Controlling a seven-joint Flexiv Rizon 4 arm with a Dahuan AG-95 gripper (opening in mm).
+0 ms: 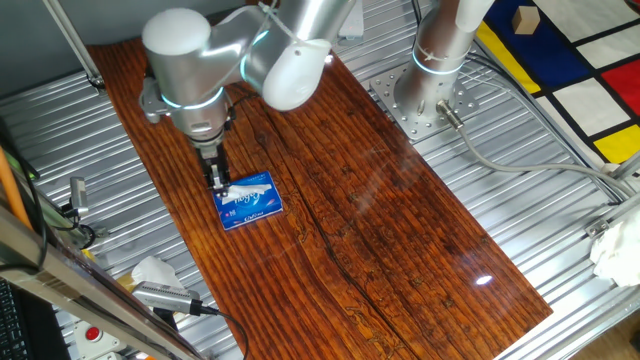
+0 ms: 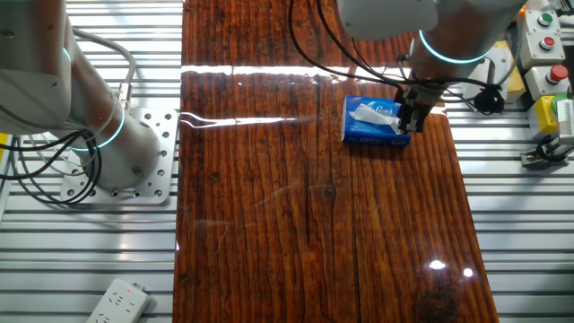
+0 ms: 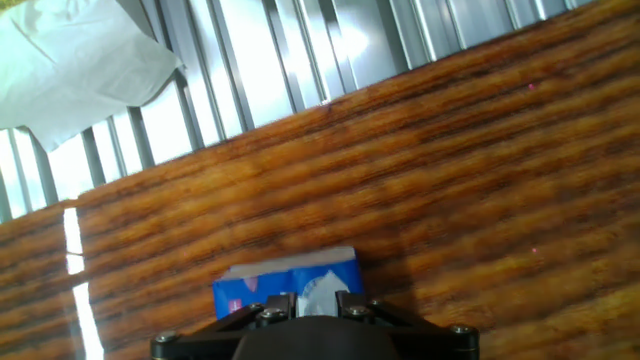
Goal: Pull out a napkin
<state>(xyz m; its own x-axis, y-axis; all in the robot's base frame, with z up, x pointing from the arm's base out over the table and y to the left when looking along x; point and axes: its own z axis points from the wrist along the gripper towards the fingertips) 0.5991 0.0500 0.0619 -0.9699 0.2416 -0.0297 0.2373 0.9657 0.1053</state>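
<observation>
The blue tissue pack (image 1: 249, 203) lies flat on the wooden board (image 1: 380, 230) near its left edge. It also shows in the other fixed view (image 2: 369, 126) and in the hand view (image 3: 250, 290). A white napkin (image 1: 243, 188) sticks out of the pack's top; it shows too in the other fixed view (image 2: 373, 111) and the hand view (image 3: 318, 291). My gripper (image 1: 219, 183) stands upright over the pack's end, fingertips down at it (image 2: 412, 119). In the hand view the gripper (image 3: 318, 300) has the napkin's white paper filling the gap between its two fingers.
A rounded white paper wad (image 1: 154, 269) lies off the board on the ribbed metal, seen also in the hand view (image 3: 70, 60). A second arm's base (image 1: 430, 92) stands at the far board edge. Button boxes (image 2: 543, 36) and a power strip (image 2: 117, 303) sit around the board.
</observation>
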